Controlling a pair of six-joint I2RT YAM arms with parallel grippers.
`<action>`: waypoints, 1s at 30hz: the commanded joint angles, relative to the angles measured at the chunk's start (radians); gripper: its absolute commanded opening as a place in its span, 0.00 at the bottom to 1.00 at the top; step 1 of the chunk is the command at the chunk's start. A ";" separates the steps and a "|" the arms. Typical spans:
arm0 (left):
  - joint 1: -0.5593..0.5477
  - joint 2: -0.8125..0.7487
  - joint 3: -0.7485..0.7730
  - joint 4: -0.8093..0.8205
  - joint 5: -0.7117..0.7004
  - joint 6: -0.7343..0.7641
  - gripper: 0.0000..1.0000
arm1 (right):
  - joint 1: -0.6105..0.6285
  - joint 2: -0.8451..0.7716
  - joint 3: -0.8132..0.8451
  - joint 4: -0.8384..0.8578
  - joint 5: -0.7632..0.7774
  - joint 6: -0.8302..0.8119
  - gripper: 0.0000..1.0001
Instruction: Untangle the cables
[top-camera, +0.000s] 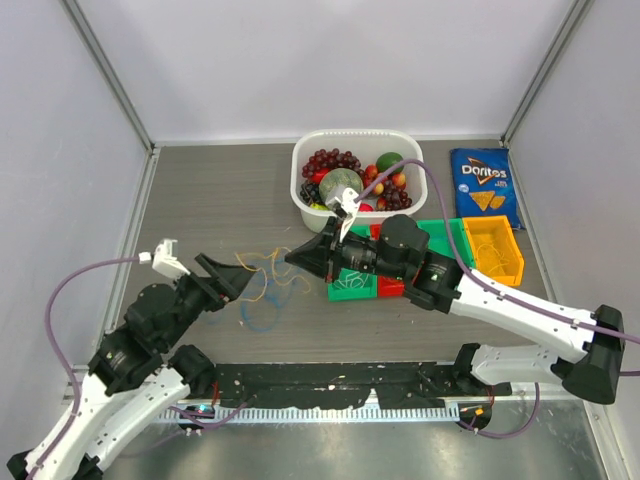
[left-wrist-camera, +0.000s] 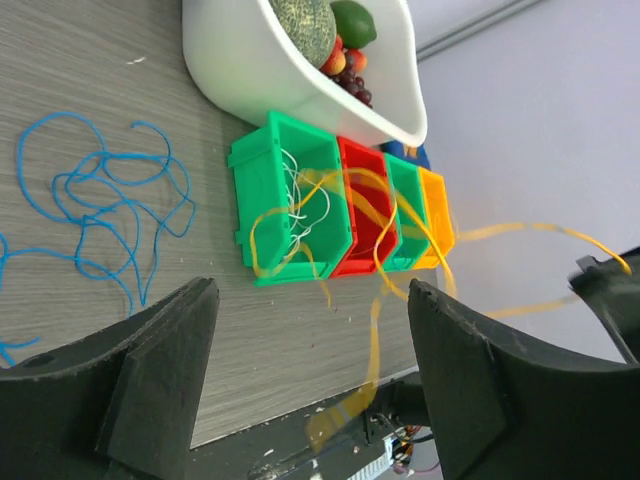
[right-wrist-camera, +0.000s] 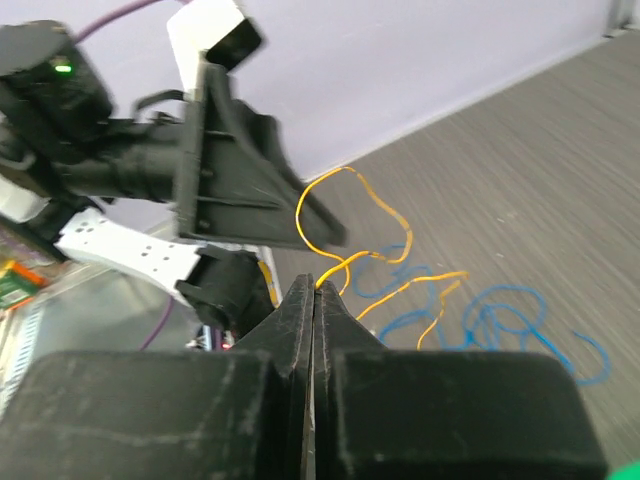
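**CABLES MID-SURFACE: ONE PAIR OF JAWS CLAMPED, ONE APART**

Edges and room: Found the surface (top-camera: 200, 190) walled on its left, rear and right sides, with both arm bases along the near edge. Noted bare wood-grain between the cables and the left wall, running back to the rear left corner. Noted the right half crowded with containers, from the middle to the right wall.

Grippers: Found the right gripper (top-camera: 292, 258) with jaws pressed together on the orange-yellow cable (top-camera: 262, 266) (the pinch is plain in the right wrist view, with the strand leaving the tip). Found the left gripper (top-camera: 240, 283) near it on the left, jaws wide apart and holding nothing. Saw blurred orange-yellow loops hanging in front of that gap.

Cables: Located the blue cable (top-camera: 262, 318) lying loose on the surface, just nearward of both grippers. Located the white cable (left-wrist-camera: 295, 195) inside the left-end green bin (left-wrist-camera: 255, 200), with orange-yellow strands crossing in front of that bin in the left wrist view.

Counts:
- Two grippers.
- Three cable colours told apart (cannot separate orange from yellow).
- Four bins in a row: the left-end green bin, a red bin (left-wrist-camera: 362, 180), a second green bin (left-wrist-camera: 408, 200) and an orange bin (left-wrist-camera: 437, 205).
- One white tub (top-camera: 345, 134) of fruit behind the bins.
- One Doritos bag (top-camera: 484, 185) near the right wall.
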 joint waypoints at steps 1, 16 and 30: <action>0.004 -0.102 0.035 -0.110 -0.069 0.014 0.81 | 0.002 -0.054 0.050 -0.139 0.193 -0.075 0.01; 0.004 0.002 0.190 0.123 0.220 0.477 0.86 | 0.002 0.107 0.359 -0.573 0.100 0.023 0.01; 0.004 0.223 0.241 0.256 0.575 0.686 0.86 | 0.001 0.230 0.567 -0.588 -0.215 0.212 0.01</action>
